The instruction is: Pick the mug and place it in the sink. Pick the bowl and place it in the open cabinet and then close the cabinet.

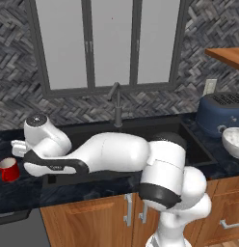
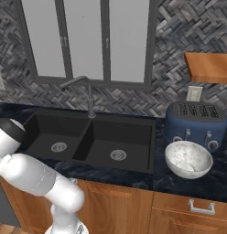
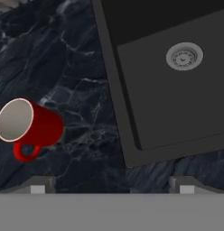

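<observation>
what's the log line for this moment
claw open, above counter | mug upright left of sink | bowl by toaster

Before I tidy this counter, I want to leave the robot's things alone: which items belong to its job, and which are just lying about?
Job:
mug
sink
bowl
cabinet

Lying about:
toaster
faucet
wall outlet
</observation>
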### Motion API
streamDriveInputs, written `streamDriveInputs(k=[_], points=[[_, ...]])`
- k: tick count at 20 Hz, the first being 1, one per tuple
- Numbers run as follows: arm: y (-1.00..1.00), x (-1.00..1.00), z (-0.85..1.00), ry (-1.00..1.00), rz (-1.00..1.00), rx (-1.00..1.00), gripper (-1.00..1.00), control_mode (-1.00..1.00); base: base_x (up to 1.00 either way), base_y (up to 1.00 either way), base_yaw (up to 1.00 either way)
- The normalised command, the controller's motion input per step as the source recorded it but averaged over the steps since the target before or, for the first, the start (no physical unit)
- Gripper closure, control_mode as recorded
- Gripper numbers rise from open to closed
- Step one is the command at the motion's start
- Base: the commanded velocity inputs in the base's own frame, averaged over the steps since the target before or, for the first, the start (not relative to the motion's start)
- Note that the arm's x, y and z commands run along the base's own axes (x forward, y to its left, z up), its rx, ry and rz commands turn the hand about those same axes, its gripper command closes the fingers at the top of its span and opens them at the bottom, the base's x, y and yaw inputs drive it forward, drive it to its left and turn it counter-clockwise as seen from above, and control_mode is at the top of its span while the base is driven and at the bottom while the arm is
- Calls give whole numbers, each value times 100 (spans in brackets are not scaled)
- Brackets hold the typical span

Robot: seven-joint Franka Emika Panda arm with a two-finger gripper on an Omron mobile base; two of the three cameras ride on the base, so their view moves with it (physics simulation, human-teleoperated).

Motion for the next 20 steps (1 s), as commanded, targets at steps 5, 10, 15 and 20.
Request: streamDriveInputs(k=[5,10,15,20], points=[[46,26,-8,8,0,0,-100,-100,0,0,0],[43,14,-7,17,0,0,-100,-100,0,0,0],[32,34,-29,0,0,0,-100,-100,0,0,0],[25,30,-27,-1,0,0,-100,-100,0,0,0]])
